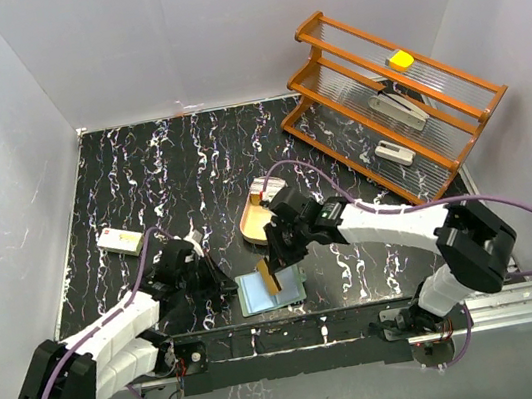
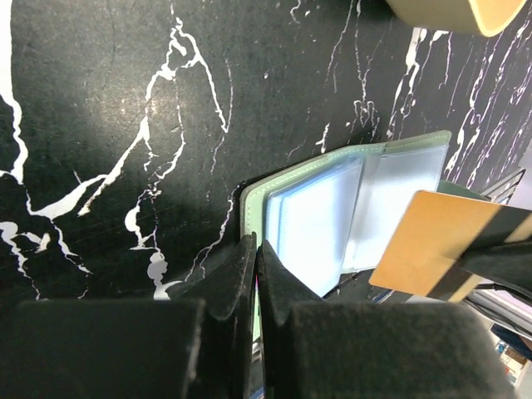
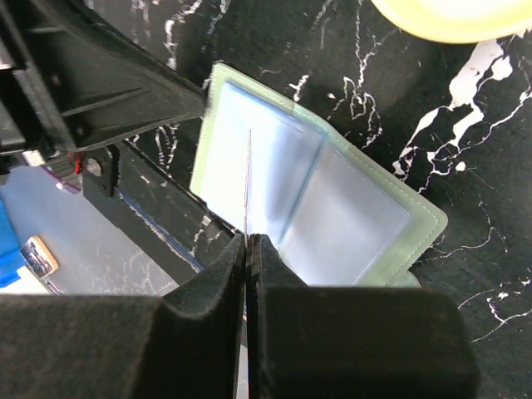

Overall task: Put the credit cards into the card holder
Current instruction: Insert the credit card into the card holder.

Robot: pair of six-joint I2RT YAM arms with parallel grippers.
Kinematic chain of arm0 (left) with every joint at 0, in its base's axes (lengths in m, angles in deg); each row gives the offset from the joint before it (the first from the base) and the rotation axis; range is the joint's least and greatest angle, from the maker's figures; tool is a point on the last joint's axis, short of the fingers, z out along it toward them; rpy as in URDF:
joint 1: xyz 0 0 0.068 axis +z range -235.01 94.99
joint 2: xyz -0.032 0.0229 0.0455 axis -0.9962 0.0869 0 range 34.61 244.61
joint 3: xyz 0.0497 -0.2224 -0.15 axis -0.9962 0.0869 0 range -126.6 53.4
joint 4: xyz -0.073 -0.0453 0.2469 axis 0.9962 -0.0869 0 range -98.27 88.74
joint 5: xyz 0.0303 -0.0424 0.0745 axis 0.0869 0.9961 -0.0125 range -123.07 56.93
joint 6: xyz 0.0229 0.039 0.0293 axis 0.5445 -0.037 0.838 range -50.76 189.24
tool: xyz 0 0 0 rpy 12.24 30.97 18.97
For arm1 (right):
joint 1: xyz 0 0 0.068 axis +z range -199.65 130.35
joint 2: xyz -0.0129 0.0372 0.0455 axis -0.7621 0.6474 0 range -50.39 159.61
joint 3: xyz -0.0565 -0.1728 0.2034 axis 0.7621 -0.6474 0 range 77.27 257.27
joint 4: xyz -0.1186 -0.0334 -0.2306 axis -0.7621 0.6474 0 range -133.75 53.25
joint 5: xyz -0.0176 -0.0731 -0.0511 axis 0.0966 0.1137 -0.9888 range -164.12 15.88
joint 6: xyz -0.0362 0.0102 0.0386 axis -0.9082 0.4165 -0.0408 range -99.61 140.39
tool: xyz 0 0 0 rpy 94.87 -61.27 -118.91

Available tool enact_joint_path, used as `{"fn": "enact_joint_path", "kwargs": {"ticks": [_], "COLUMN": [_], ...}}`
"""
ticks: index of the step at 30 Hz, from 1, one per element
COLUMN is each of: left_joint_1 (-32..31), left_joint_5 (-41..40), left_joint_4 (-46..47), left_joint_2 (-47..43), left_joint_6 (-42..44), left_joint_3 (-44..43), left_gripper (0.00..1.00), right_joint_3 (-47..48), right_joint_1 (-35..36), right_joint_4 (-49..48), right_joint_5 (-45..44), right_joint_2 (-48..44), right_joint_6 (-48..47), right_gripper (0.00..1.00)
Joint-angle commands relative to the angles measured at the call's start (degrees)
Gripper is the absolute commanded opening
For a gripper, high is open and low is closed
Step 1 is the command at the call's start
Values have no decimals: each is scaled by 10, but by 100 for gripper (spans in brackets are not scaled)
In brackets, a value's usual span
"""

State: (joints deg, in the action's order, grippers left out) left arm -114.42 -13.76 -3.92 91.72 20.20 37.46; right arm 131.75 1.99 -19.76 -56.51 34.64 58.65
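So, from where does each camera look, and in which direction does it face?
Top external: above and behind the left arm and right arm, both showing, looking down on the table.
Left wrist: on the left arm, looking along the left gripper, shut on the edge of the card holder; its fingers show.
Right wrist: on the right arm, looking past the right gripper, shut on the orange-tan card, edge-on; its fingers show.
Shared: both wrist views show the card holder.
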Motion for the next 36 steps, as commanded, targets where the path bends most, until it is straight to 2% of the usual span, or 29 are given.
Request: {"fn": "enact_joint_path", "kwargs": {"ticks": [1,8,13,19,31,36], "left_joint_1": [-1,-2,-2,-2,-2,-2], "left_joint_5": [17,-24,-27,-26,-23,-22], "left_joint_4": [34,-18,-17,-10,-14,-20], "left_joint_2": [11,15,20,29,26,16], "left_joint_6": [-8,19,25,23,23,21], "left_joint_3": [19,10,8,9,8,8], "left_gripper": [0,0,0,0,0,0], "right_joint_3": [-4,-39,-60,-78,-132,-137], "right_joint_1": [-2,-17,-50,-54,-54,-54], "right_joint_4": [-39,-57,-77,-104,-192,-198], "right_joint_5": [21,29,68,104,130,116], "right_joint_2": [25,30,13,20,42,42], "right_joint_6": [21,28,28,45,74,78], "right_gripper": [0,0,0,0,0,0]}}
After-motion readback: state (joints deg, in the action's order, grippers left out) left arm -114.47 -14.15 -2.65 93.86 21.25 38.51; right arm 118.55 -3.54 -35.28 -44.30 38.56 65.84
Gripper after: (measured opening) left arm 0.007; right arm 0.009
